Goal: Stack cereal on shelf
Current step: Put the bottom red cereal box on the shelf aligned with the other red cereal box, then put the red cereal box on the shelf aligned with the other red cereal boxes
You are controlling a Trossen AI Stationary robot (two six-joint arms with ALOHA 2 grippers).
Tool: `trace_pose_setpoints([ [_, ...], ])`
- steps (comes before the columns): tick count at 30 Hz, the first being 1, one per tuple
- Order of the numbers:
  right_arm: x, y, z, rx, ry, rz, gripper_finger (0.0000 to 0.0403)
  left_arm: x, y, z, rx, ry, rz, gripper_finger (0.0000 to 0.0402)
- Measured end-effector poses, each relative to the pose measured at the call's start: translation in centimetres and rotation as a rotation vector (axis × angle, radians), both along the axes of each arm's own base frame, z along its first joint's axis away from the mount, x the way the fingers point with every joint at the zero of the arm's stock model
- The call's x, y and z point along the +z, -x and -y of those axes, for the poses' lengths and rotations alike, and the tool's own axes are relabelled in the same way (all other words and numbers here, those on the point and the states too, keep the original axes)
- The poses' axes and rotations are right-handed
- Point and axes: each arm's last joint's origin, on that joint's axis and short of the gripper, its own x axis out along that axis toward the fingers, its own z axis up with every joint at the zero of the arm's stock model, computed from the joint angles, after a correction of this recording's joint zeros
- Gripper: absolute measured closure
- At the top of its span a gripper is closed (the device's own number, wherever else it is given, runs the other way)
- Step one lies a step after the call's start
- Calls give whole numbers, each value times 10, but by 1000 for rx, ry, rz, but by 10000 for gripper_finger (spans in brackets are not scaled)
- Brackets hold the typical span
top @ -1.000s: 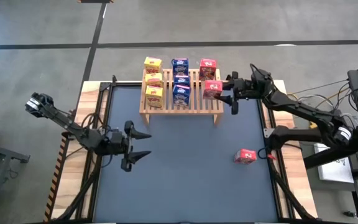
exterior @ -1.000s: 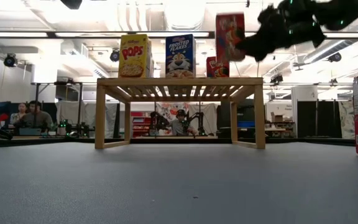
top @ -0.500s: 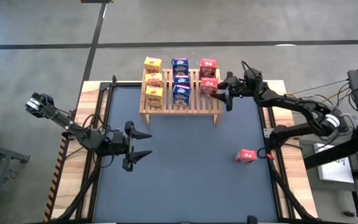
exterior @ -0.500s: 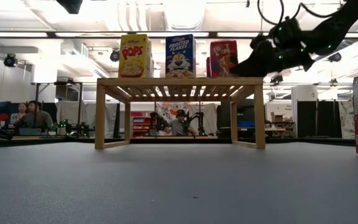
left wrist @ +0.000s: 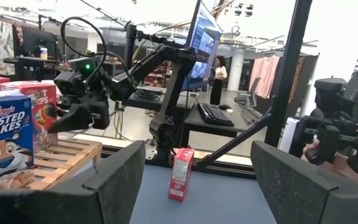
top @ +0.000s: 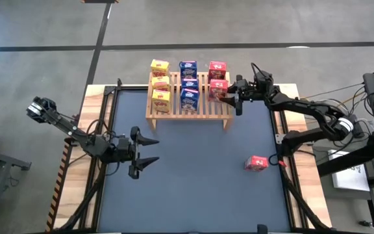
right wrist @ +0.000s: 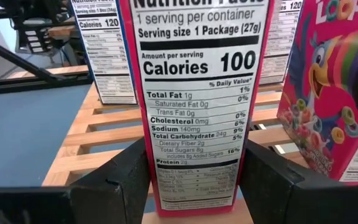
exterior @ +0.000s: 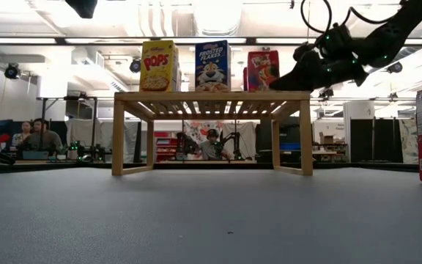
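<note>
my right pincer grips a red cereal box standing on the shelf, the eighth there. one red box remains on the table. my left pincer waits open.

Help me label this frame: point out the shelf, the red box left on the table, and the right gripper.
shelf (top: 203,107): high view, bare slats at its front right.
red box on the table (top: 256,163): high view, its top face.
right gripper (top: 228,97): high view, between its fingertips, at the red box on the shelf.
</note>
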Motion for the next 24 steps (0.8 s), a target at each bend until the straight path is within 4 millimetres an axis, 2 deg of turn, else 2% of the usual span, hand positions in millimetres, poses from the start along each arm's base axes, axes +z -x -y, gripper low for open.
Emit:
trace_pose_setpoints([
  [14, 3, 2, -2, -4, -9, 3, 119, -3, 0, 0, -3, 14, -13, 125],
  [24, 24, 24, -22, -106, 47, -65, 87, -4, 0, 0, -5, 24, -17, 125],
])
